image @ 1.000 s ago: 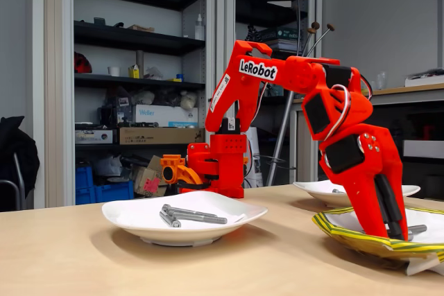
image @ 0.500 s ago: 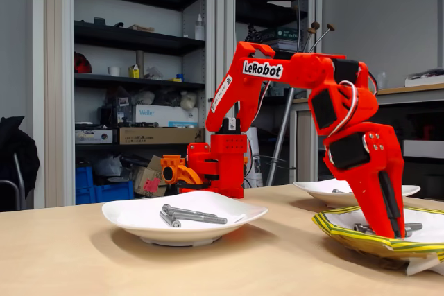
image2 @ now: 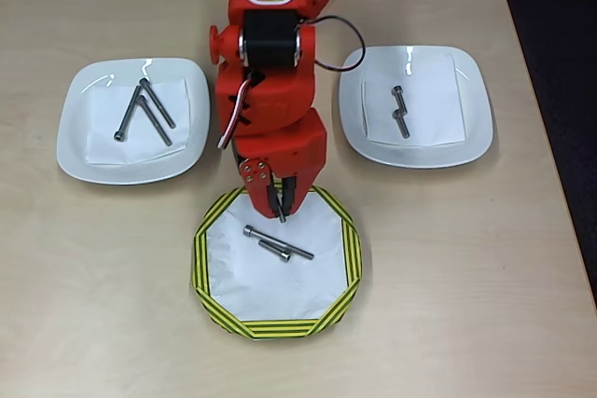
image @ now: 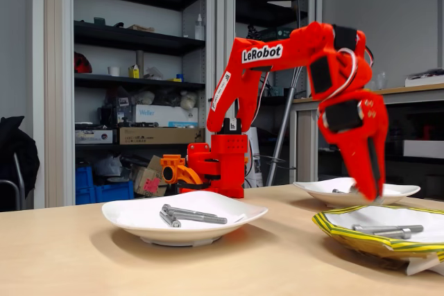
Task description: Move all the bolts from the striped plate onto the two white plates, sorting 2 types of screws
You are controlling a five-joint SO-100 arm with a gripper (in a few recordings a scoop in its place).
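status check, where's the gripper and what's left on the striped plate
Gripper raised over striped plate, a bolt apparently between the fingers. Two bolts left there. Three long on left white plate, two short on right.

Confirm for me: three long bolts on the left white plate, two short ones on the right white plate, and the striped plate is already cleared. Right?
Not quite. In the overhead view the striped plate still holds two bolts, and the gripper above it appears to carry another. The three long bolts on the left white plate and two short bolts on the right white plate are correct.
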